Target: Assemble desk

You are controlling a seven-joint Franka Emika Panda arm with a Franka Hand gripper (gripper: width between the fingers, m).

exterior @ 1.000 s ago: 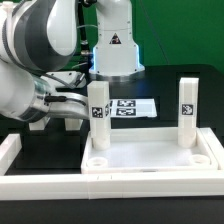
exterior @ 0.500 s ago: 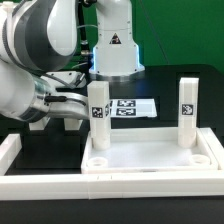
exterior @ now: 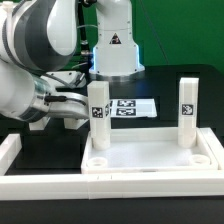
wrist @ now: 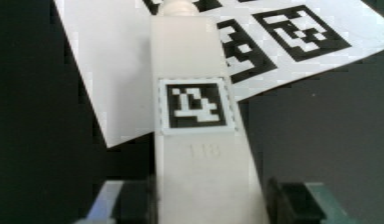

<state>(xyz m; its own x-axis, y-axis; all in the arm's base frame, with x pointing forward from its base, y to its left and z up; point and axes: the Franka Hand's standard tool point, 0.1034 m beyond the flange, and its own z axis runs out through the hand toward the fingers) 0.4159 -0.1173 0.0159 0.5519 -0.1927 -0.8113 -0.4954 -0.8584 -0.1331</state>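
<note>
End effector (wrist: 210,206) grips leg (exterior: 97,97) lying on the table left of tabletop (exterior: 150,158).

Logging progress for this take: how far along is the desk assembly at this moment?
Done: the first two legs stand upright in tabletop corners. In hand: the gripper clamps the third leg, lying left of the tabletop. Left: one more leg, lying on the table at the left.

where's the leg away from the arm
Exterior view's right: the leg stands upright at the tabletop's far right corner, beside the marker board.
</note>
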